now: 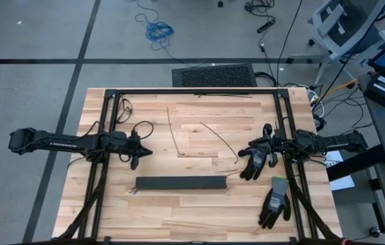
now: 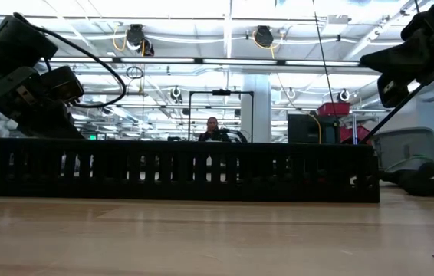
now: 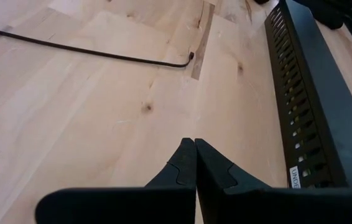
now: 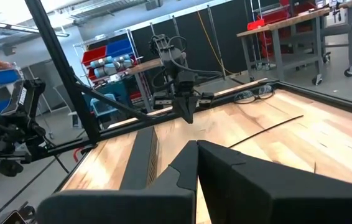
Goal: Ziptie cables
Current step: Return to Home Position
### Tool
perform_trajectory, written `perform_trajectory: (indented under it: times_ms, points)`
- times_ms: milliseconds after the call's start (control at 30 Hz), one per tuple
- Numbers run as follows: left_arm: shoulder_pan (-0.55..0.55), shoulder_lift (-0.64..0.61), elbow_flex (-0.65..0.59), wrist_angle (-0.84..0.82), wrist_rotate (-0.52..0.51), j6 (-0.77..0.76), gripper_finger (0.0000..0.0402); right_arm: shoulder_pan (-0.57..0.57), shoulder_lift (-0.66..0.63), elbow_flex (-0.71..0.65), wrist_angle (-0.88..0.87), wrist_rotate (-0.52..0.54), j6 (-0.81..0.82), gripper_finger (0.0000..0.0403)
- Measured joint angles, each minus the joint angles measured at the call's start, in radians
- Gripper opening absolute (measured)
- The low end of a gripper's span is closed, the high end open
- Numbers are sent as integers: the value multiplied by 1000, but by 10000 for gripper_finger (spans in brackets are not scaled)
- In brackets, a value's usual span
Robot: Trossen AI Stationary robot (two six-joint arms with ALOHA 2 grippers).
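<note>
The left gripper [image 3: 194,144] has its two fingers pressed together with nothing between them, and it hangs above bare wood on the left half of the table [image 1: 179,218], tips pointing toward the middle. The right gripper [image 4: 197,147] is likewise pressed together and empty, raised over the right half and facing the left one across the table. Between the two and nearer the front edge lies the black cable duct [image 1: 180,183], lengthwise across the table with its lid on and its slotted side wall showing in the low view. The cables can hardly be seen: no coloured wire lies loose on the wood, and the lid covers the inside of the duct. Thin dark strands [image 1: 172,133] lie on the wood behind the duct. One black glove [image 1: 252,163] lies under the right gripper, and a second glove [image 1: 275,203] lies nearer the front right corner. Beyond the table a person [image 2: 213,130] shows in the room.
</note>
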Motion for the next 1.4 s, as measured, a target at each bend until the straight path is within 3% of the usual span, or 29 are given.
perform_trajectory:
  times_ms: [267,600,867,1400]
  points:
    - [0,-15,0,-14,0,0,0,0,0,0,0,1,0,0]
    - [-51,-382,0,-40,-1,0,0,0,0,0,0,1,0,0]
    - [-136,-593,0,-38,-2,0,0,0,1,0,0,1,0,0]
    - [-148,-607,0,-39,-4,0,0,0,1,0,0,1,0,0]
